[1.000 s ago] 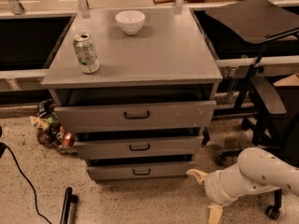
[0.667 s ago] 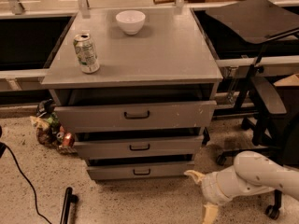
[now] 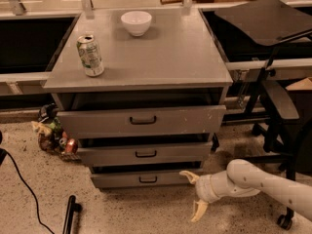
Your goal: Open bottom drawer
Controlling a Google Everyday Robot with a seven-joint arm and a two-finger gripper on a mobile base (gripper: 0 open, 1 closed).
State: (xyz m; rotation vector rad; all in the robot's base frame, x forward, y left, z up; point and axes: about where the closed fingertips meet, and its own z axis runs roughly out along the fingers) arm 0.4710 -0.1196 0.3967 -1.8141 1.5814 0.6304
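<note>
The bottom drawer (image 3: 146, 179) is the lowest of three grey fronts, low, with a small black loop handle (image 3: 147, 180). It sits close to the floor under a similar low drawer (image 3: 145, 153) and a tall top drawer (image 3: 142, 120). My gripper (image 3: 193, 194) hangs just right of the bottom drawer's right end, near the floor. It is open and empty, one cream finger (image 3: 187, 176) pointing toward the drawer, the other (image 3: 199, 211) pointing down. It is well right of the handle.
A soda can (image 3: 90, 55) and a white bowl (image 3: 136, 23) stand on the cabinet top (image 3: 161, 57). A black chair (image 3: 273, 57) stands to the right. A bundle of small items (image 3: 52, 133) lies at the cabinet's left foot. A black cable (image 3: 22, 189) and bar (image 3: 70, 213) lie on the floor.
My gripper and arm have moved left, closer to the right end of the bottom drawer. The drawers have not moved.
</note>
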